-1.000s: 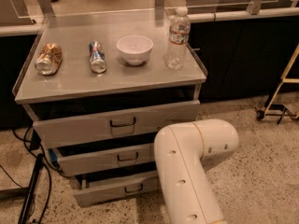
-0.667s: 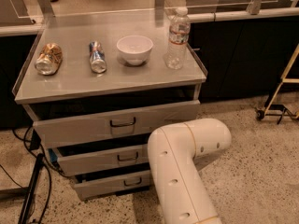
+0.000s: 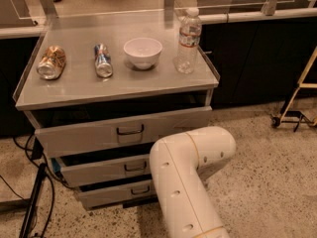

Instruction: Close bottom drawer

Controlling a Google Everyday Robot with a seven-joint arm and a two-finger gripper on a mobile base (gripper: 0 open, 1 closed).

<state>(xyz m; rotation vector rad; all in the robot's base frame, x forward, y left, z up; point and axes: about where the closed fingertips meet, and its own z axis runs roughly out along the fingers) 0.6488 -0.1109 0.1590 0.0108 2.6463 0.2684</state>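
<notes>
The bottom drawer (image 3: 114, 194) is the slimmest grey front of three, low in the cabinet, with a small dark loop handle (image 3: 140, 190). It stands a little way out, with a dark gap above its front. My white arm (image 3: 188, 177) rises from the bottom edge, and its elbow covers the drawer's right end. My gripper is not in view; it is behind the arm or below the picture's edge.
The mid-sized drawer (image 3: 104, 169) and the tallest top drawer (image 3: 124, 132) also stand part open. On the cabinet top lie two cans (image 3: 51, 62) (image 3: 103, 60), a white bowl (image 3: 142, 52) and a water bottle (image 3: 188, 40). Black cables (image 3: 34, 202) hang at the left. A cart's legs (image 3: 294, 108) stand at the right.
My arm has swung left, toward the drawer fronts, and now covers the bottom drawer's right end. The bottom drawer's front sits slightly further in than before.
</notes>
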